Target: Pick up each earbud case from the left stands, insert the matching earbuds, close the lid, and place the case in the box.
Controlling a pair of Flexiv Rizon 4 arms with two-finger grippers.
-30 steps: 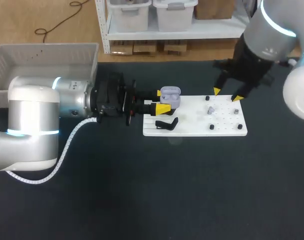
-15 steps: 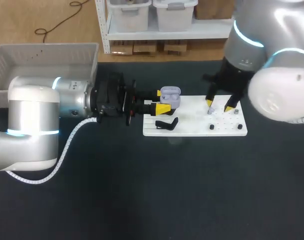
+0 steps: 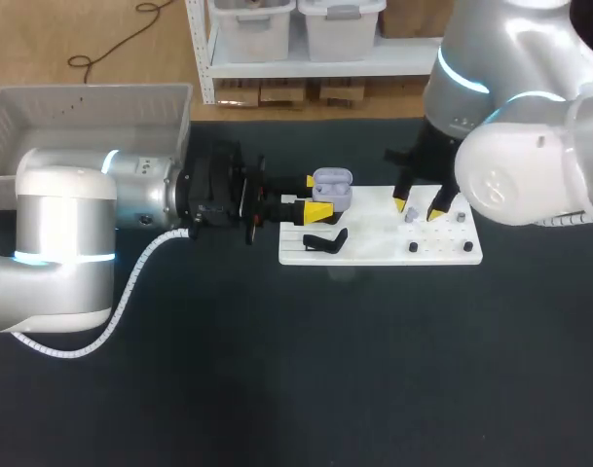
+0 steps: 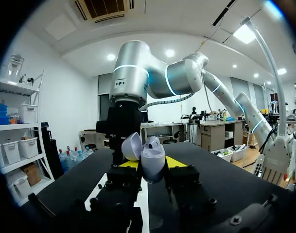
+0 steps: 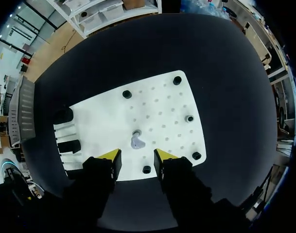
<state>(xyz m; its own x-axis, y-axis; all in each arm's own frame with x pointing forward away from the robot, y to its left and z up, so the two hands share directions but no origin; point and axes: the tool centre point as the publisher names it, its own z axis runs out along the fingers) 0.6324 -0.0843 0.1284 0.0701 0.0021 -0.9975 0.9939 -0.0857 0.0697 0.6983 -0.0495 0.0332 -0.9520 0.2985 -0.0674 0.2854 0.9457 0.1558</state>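
The task looked barely begun: the left fingers grasped the open-lidded lavender case at the white board's edge, the right fingers hung released over an unpicked earbud, and the box showed no case.

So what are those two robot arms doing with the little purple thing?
The left gripper holds a pale purple earbud case, lid open, at the left end of the white board. The right gripper hovers open over a small purple earbud sitting on that board, not gripping it yet. The grey box for the finished case is beside the left arm.
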